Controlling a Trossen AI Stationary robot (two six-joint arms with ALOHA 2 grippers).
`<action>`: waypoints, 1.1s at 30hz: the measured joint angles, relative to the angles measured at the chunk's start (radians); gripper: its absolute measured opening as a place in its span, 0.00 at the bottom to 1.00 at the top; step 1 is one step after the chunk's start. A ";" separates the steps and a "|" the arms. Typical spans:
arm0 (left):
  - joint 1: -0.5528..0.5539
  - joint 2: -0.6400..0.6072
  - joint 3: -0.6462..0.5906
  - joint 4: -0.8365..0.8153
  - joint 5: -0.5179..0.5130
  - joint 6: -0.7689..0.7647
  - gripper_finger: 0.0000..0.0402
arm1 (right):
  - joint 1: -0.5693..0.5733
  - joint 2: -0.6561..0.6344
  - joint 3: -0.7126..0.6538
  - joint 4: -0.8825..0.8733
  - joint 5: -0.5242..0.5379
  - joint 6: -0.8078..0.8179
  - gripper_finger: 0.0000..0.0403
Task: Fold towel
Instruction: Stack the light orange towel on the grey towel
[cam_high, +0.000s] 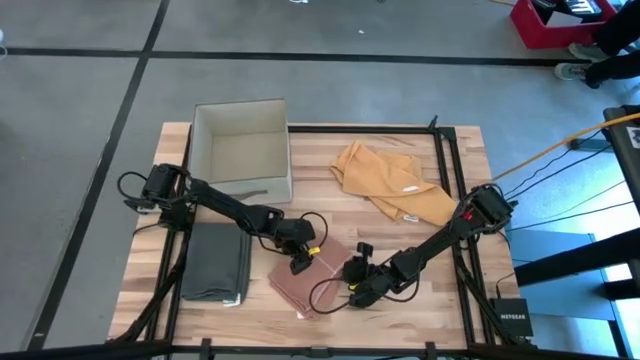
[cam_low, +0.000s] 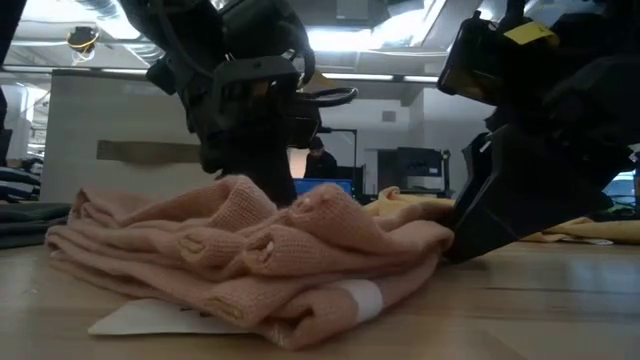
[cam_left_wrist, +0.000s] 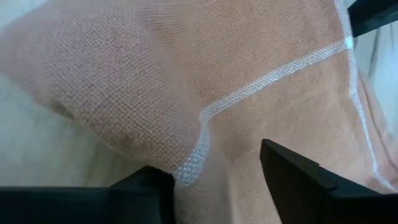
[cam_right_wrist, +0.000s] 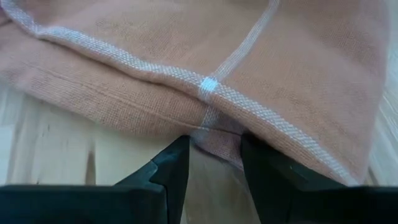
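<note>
The left gripper (cam_high: 298, 262) is down at the far edge of the pink towel (cam_high: 303, 283). Its fingers stand apart, with a ridge of cloth between them, but I cannot tell if they really pinch it. The right gripper (cam_high: 352, 293) is at the towel's right edge. Its fingers are partly open with the hem between them, so it is not clamped on the towel. The towel lies bunched near the front middle of the table (cam_high: 400, 310), between the two grippers.

To do this step well, I think the left fingers should close on the hem itself, not on a loose wrinkle. Both corners should rise together, so that the cloth hangs flat and the edges can meet evenly. The white label under the towel may slip out and spoil the fold.

I count three towels: this pink one, a grey one (cam_high: 215, 262) folded at the left, and a yellow one (cam_high: 385, 182) crumpled at the far right. There is one box (cam_high: 242, 150), and two arms.
</note>
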 joint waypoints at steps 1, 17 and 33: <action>-0.001 0.001 0.000 -0.001 -0.012 0.001 0.44 | 0.000 0.000 0.000 -0.002 -0.005 0.000 0.37; -0.052 -0.159 0.052 -0.331 -0.124 -0.206 0.07 | 0.221 -0.237 0.050 -0.460 -0.048 0.188 0.37; -0.210 -0.471 0.089 -0.890 -0.217 -0.690 0.08 | 0.361 -0.239 0.030 -0.425 0.175 0.292 0.37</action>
